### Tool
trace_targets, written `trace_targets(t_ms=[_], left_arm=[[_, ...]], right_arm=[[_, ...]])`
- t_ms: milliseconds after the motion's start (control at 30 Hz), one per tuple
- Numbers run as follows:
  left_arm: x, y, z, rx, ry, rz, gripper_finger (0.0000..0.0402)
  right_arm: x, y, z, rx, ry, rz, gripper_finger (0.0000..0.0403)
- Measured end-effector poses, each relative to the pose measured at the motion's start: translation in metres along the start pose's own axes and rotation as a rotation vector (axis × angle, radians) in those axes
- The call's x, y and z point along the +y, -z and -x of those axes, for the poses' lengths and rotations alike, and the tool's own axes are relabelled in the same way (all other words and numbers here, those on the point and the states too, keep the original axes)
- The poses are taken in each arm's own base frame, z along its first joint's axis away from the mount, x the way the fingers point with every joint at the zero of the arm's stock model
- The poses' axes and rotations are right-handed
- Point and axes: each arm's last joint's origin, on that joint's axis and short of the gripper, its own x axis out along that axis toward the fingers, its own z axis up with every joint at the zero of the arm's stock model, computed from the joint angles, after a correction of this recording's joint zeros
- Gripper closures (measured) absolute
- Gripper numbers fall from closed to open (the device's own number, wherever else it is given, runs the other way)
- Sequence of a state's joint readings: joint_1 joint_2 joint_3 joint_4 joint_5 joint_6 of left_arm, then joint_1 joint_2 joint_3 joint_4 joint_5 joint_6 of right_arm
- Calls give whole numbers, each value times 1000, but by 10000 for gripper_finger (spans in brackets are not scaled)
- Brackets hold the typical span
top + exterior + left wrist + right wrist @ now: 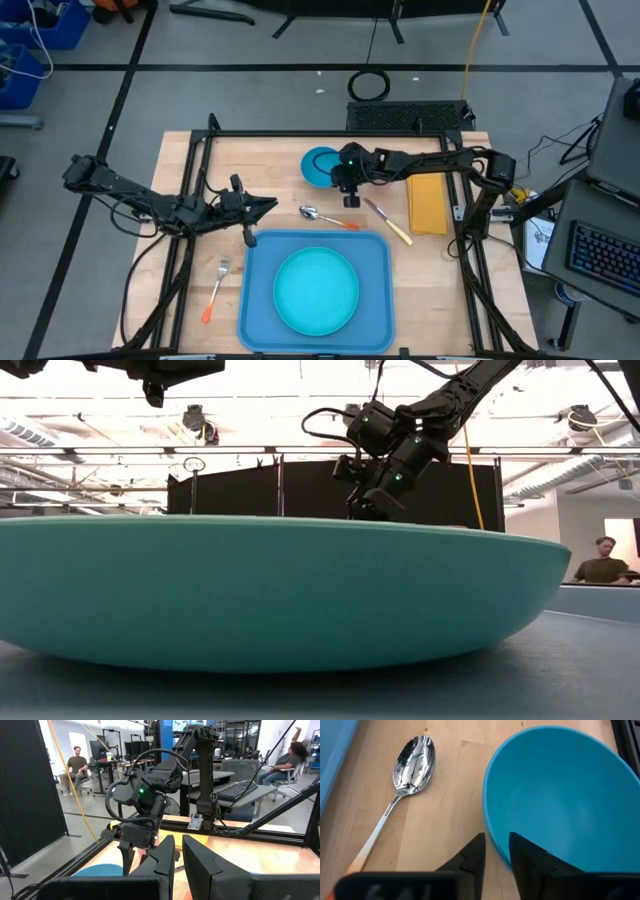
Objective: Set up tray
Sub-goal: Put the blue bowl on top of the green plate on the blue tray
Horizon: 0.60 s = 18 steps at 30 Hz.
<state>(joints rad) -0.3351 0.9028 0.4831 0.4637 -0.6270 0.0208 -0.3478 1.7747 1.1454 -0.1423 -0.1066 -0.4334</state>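
The right hand (349, 192) pinches the near rim of the round blue plastic bowl (318, 165). From it, the large flat blue plastic tray (380, 290) (plate already inside) lies toward 6 o'clock. The left hand (268, 205) waits, slightly open.

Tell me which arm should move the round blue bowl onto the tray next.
Right. The right gripper already sits at the rim of the round blue bowl, fingers straddling it. The left gripper hovers beside the flat blue plastic tray, farther from the bowl.
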Motion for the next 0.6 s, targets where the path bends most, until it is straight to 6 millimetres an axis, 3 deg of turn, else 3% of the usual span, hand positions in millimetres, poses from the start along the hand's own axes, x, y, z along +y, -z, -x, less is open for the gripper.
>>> trace_targets(t_ms=[200, 600], left_arm=[[0, 0, 0, 3, 0, -2, 360], [0, 1, 0, 10, -2, -7, 360]], right_arm=[[1, 4, -8, 21, -11, 22, 396], [8, -4, 0, 6, 18, 67, 401]])
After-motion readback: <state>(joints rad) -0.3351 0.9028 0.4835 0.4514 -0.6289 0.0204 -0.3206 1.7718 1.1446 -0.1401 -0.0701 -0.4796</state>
